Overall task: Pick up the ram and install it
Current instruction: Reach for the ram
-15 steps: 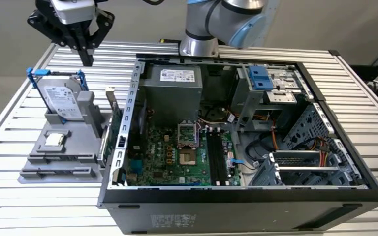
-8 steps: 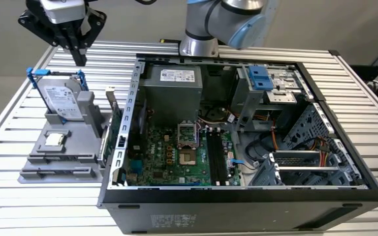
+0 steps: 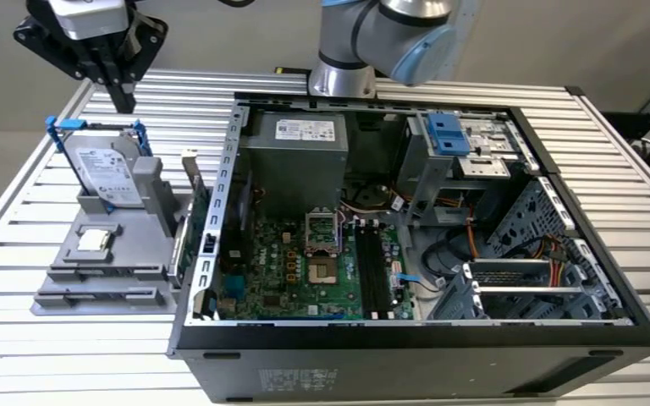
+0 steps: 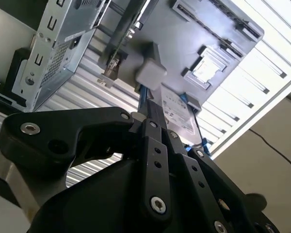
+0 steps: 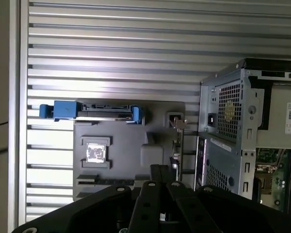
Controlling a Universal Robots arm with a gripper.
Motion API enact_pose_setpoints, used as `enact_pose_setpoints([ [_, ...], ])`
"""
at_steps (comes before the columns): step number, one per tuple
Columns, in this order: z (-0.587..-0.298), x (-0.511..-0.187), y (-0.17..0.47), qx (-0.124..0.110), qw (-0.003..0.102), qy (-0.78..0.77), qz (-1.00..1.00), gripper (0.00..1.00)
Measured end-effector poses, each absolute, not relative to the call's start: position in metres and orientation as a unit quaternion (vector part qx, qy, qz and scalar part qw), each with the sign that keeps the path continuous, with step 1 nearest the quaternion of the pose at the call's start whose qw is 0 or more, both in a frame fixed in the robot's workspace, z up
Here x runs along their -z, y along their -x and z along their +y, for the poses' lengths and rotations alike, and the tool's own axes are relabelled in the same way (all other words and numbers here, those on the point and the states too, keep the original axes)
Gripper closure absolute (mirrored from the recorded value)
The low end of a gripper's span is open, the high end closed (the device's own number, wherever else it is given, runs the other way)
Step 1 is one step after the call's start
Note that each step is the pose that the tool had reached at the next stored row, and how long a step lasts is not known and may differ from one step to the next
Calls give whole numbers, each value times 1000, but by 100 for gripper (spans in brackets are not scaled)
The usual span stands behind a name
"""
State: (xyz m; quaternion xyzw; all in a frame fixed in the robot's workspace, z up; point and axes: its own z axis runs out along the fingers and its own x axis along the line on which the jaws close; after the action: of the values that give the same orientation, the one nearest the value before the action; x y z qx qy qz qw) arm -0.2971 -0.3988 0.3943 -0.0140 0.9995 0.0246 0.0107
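The ram, as best I can judge, is the dark narrow strip set crosswise in the near end of the grey fixture. The fixture stands on the slatted table, on the exterior view's left of the open computer case. The strip is thin and partly sunk in its holder, so I cannot make out its chips.

Nothing of the task looks done. The ram sits in the fixture and not in the pincer, and the long black memory slots on the motherboard look empty to me. Both the pick and the install are left.

The gripper hangs above the far left corner of the table, over the fixture's far part. In both wrist views its two fingers meet tip to tip with nothing between them, so I take it as closed and empty.

The ram is well apart from the gripper, nearer the camera and lower. Between them stand the silver hard drive, upright in its blue frame, and the small square chip, lying flat on the fixture. An upright green card with a metal bracket stands along the fixture's right edge, just beside the case wall.
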Motion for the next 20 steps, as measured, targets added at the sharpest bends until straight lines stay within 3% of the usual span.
enact_pose_setpoints([
  [20, -399, -394, 333, -25, 10, 23, 999, 100],
])
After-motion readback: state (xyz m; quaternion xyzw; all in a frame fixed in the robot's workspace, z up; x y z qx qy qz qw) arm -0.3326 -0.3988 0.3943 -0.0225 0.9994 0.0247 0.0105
